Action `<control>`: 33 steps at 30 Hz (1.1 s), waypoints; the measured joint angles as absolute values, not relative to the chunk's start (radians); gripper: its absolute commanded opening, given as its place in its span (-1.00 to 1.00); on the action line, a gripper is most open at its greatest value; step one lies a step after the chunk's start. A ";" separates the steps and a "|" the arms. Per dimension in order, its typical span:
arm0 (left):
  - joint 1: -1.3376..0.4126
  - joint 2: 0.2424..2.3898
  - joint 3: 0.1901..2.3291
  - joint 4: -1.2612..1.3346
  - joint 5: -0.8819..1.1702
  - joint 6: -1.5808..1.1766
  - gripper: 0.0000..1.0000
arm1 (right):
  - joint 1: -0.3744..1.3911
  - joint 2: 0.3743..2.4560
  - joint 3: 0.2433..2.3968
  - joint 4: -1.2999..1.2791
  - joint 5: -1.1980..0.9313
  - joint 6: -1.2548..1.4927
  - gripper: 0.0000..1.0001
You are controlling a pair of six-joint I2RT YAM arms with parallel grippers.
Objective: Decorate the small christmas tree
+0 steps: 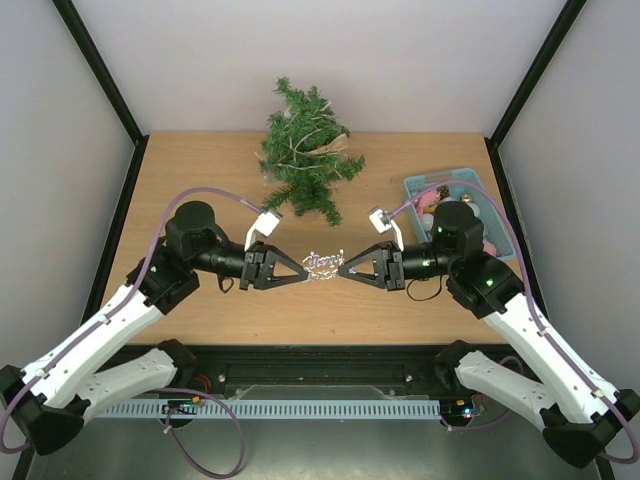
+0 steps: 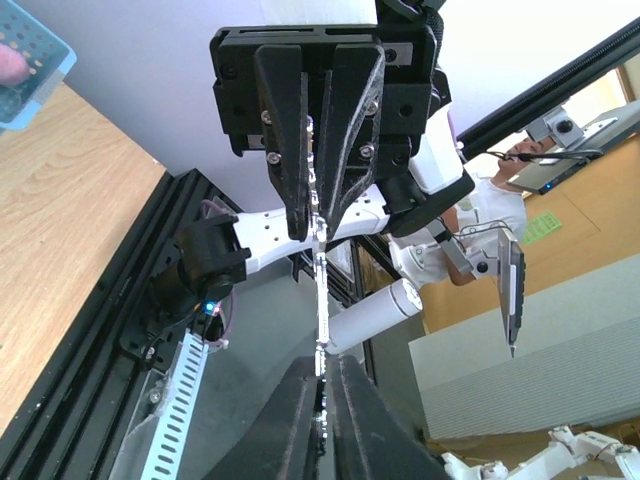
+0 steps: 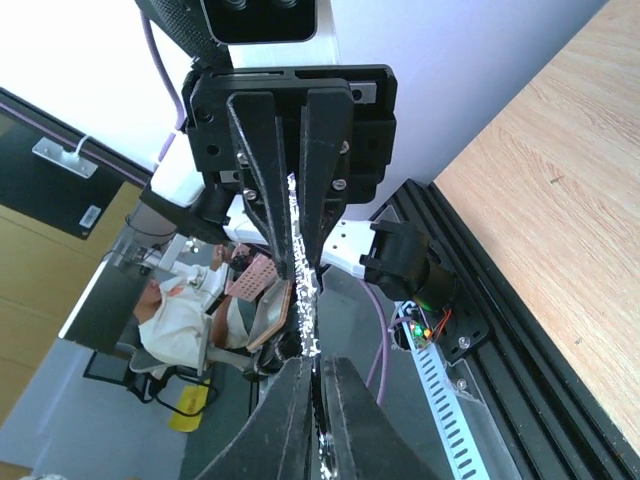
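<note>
The small christmas tree (image 1: 305,150) is dark green and bushy, and leans at the back middle of the table. A flat silver glitter ornament (image 1: 323,265) hangs above the table's middle, held edge-on between both grippers. My left gripper (image 1: 305,272) is shut on its left end, and the thin sparkling strip (image 2: 321,290) runs out from my left gripper's closed fingers (image 2: 322,370). My right gripper (image 1: 342,270) faces it tip to tip. Its fingers (image 3: 318,368) are pressed on the other end of the ornament (image 3: 303,300).
A light-blue basket (image 1: 415,187) with ornaments stands at the back right, just behind the right arm's wrist. Black frame posts and grey walls close in the table on both sides. A black rail runs along the near edge.
</note>
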State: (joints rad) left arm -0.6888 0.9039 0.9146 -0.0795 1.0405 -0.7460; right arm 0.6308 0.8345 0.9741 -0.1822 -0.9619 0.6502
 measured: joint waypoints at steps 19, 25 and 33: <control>-0.233 0.821 0.946 -0.225 1.063 -0.703 0.02 | 0.600 1.074 0.994 0.037 -0.760 0.674 -0.97; -0.179 0.824 0.950 -0.297 0.979 -0.694 0.01 | 0.532 1.209 0.989 0.237 -0.746 0.761 -0.97; -0.178 0.855 0.951 -0.351 0.954 -0.651 -0.05 | 0.499 1.420 1.000 0.413 -0.788 0.847 -0.97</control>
State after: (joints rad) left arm -0.1780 0.8555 0.9508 -0.3511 0.9543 -0.6506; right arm 0.4992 1.4204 1.0000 0.4126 -0.7876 0.8471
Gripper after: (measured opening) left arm 0.482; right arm 0.015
